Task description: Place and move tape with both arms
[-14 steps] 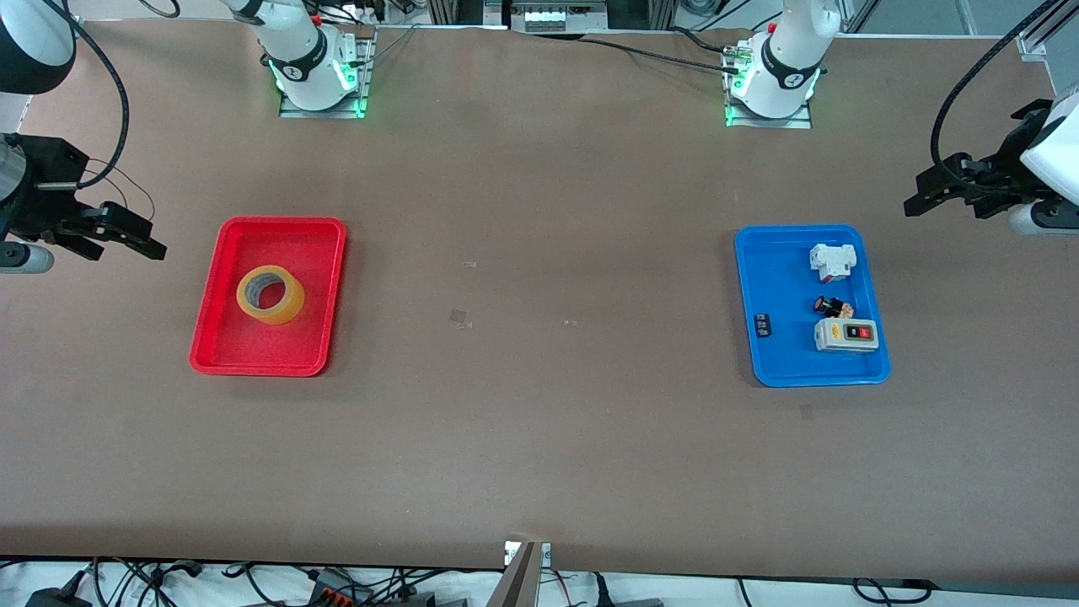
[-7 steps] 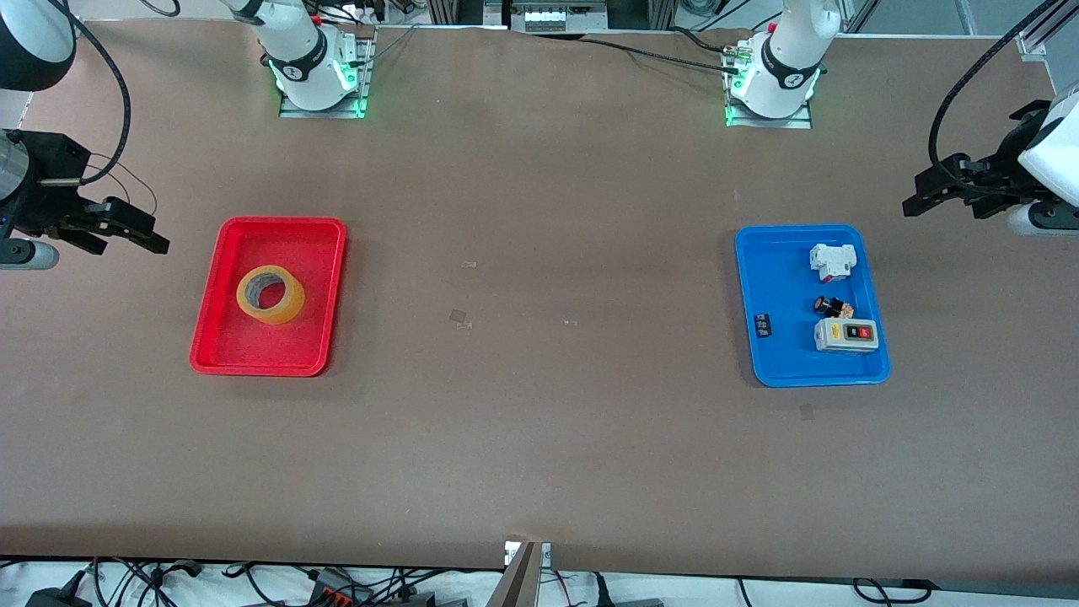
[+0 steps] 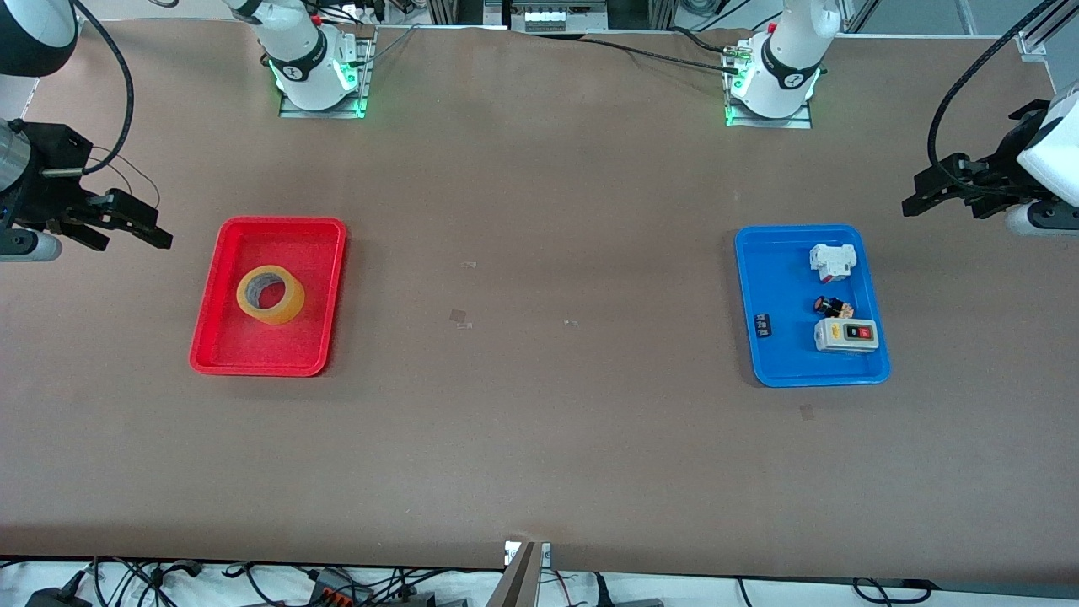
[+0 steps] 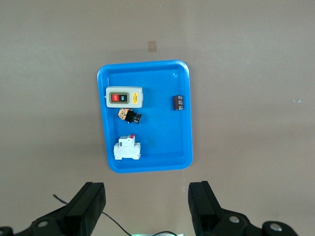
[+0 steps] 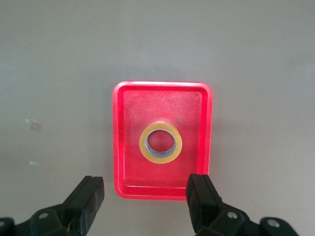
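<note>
The yellow tape roll [image 3: 270, 295] lies flat in the red tray [image 3: 221, 287] toward the right arm's end of the table; it also shows in the right wrist view [image 5: 160, 142] inside the tray [image 5: 121, 147]. My right gripper [image 3: 147, 233] is open and empty, high over the bare table beside the red tray; in its own view it [image 5: 147, 206] hangs over the tray's edge. My left gripper [image 3: 919, 196] is open and empty, high over the table beside the blue tray [image 3: 771, 354]; in its own view it [image 4: 146, 206] is just off the blue tray [image 4: 184, 142].
The blue tray holds a white breaker [image 3: 832, 261], a grey switch box with red and black buttons [image 3: 845, 335], a small black-and-red push button [image 3: 831, 307] and a small black part [image 3: 762, 324]. Both arm bases [image 3: 320, 80] stand at the table's back edge.
My right gripper has crept slightly toward the red tray and farther from the front camera. The left gripper has barely shifted. The tape has not moved.
</note>
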You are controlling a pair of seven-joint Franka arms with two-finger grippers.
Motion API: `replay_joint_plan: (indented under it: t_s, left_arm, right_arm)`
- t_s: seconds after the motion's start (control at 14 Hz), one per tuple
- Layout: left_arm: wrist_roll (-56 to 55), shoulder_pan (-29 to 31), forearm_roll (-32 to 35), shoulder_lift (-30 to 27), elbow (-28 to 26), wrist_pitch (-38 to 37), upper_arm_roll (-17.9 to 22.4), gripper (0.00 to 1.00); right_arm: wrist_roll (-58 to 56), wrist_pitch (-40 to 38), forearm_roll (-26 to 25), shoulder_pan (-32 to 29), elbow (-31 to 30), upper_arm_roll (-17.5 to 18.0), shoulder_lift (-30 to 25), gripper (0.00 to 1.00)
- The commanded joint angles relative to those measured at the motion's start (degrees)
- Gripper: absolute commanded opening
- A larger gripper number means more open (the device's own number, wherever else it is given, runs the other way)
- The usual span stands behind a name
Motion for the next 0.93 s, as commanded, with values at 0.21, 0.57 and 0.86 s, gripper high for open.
replay_joint_plan:
  t_s: [0.21, 0.57, 0.86]
  left_arm:
    - [0.07, 0.25, 0.34, -0.34, 0.32, -0.78, -0.12, 1.00]
    - [-0.19, 0.33, 0.43, -0.43, 0.32, -0.87, -0.12, 1.00]
    - [-0.37, 0.33, 0.34, -0.52, 0.50, -1.48, -0.12, 1.00]
  right_arm:
    - [-0.95, -2.06, 0.24, 0.80, -0.52, -1.58, -1.73, 1.00]
    - [-0.95, -3.30, 0.15, 0.53, -0.34, -1.58, -1.91, 1.00]
    - [-0.95, -3.39, 0.07, 0.53, -0.43, -1.40, -1.82, 1.00]
